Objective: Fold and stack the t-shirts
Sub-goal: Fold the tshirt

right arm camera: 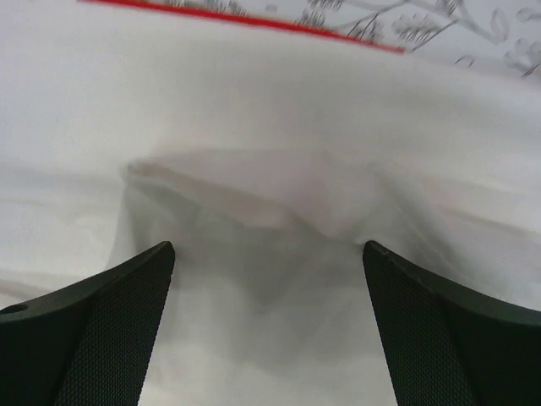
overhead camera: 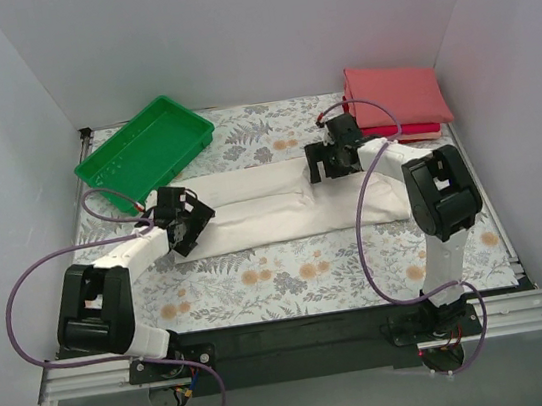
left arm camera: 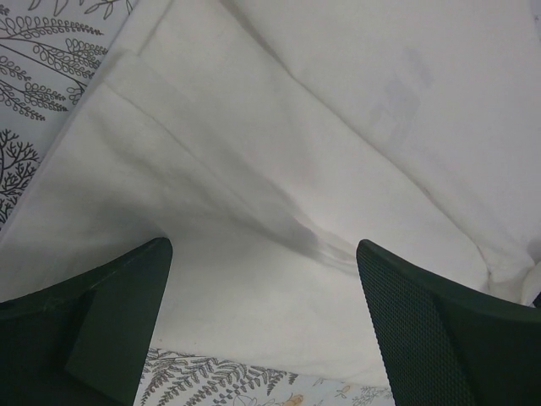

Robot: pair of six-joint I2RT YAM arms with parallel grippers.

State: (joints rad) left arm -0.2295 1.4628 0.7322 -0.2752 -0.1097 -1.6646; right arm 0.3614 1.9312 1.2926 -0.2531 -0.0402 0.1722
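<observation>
A white t-shirt (overhead camera: 272, 208) lies folded into a long band across the middle of the floral table, plain side up. My left gripper (overhead camera: 188, 218) is open, low over its left end; the white cloth (left arm camera: 279, 211) fills the left wrist view between the spread fingers. My right gripper (overhead camera: 329, 161) is open over the band's upper right edge, above a rumpled fold (right arm camera: 279, 211), with a thin red line (right arm camera: 254, 21) at the cloth's far edge. A folded salmon-pink t-shirt (overhead camera: 395, 93) lies on a red one (overhead camera: 412, 130) at the back right.
A green plastic tray (overhead camera: 145, 150) stands at the back left, close to the left gripper. White walls enclose the table on three sides. The floral table cover (overhead camera: 292, 279) shows in front of the white shirt.
</observation>
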